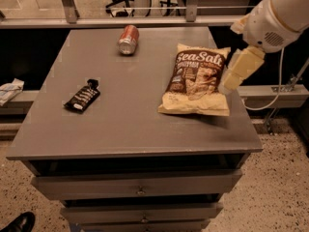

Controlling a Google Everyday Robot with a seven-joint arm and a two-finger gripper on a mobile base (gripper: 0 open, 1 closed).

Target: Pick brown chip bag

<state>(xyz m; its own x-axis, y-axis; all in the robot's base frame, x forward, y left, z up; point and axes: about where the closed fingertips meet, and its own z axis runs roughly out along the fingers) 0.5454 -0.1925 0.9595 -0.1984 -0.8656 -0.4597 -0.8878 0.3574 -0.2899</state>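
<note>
The gripper (237, 71), a blocky cream-coloured piece at the end of a rounded white arm (280, 13), is being held tilted over the right edge of the table (125, 124). Whether it is released or clenched cannot be told. The brown chip bag (195, 79) is lying flat just left of the gripper, and its right edge is being overlapped by the gripper's tip in this view. Whether contact is being made cannot be told. One such bag is being shown: crinkly, pale yellow and roughly rectangular, with a dark brown centre panel, white "Sea Salt" lettering and pictured chips. Further left of the gripper, towards the far edge, one red soda can (128, 39), a smooth cylinder, is lying on its side. Well to the left of the gripper, nearer the front, one small black wrapper (83, 96), glossy and oblong, is resting at a slant. The table top is being shown as a flat, matte grey slab. Below it, three drawer fronts (140, 186) with small round knobs are being shown, one above the other. A speckled floor (285, 187) is lying beneath.
</note>
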